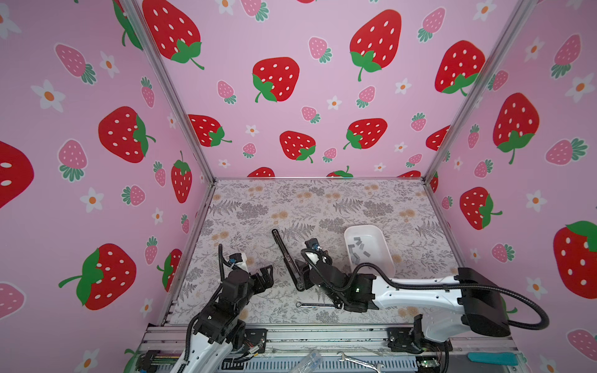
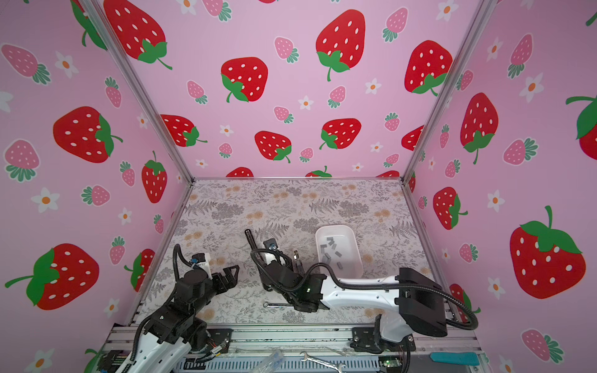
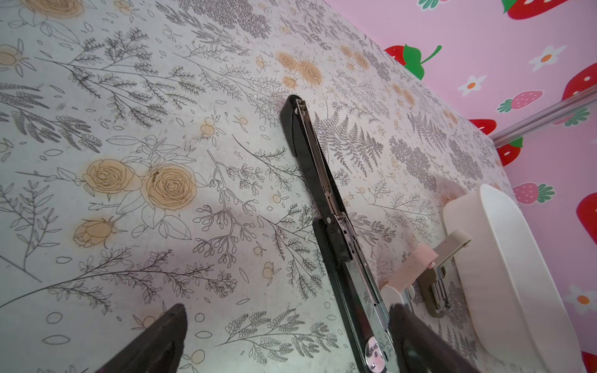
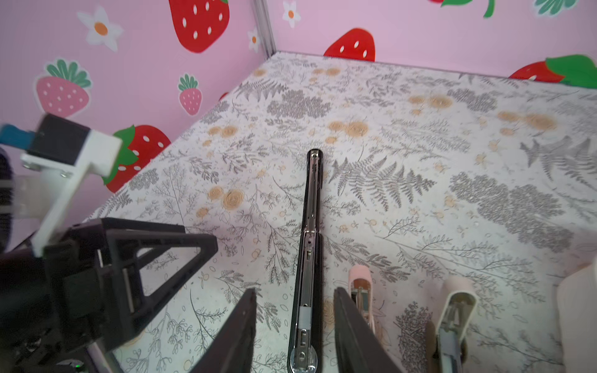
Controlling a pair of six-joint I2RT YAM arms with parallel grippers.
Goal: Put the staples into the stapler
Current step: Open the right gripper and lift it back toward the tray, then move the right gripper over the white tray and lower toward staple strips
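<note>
The stapler [image 1: 287, 260] is long and black and lies folded out flat on the floral table, its metal channel [image 4: 310, 206] facing up. My right gripper [image 4: 294, 290] is open and raised well above the stapler. In its wrist view a short pale grey strip of staples [image 4: 305, 318] sits in the channel. Several more staples [image 1: 358, 248] lie loose in the white tray [image 1: 382, 248]. To the stapler's left, my left gripper [image 1: 266, 277] hovers wide open and empty; in its wrist view the stapler [image 3: 323, 181] runs past one finger [image 3: 407, 326].
A pink mini stapler [image 4: 360, 285] and a beige one [image 4: 455, 306] lie open between the black stapler and the tray. A silver wrench [image 1: 315, 304] lies near the table's front edge, under the right arm. Pink strawberry walls close in three sides.
</note>
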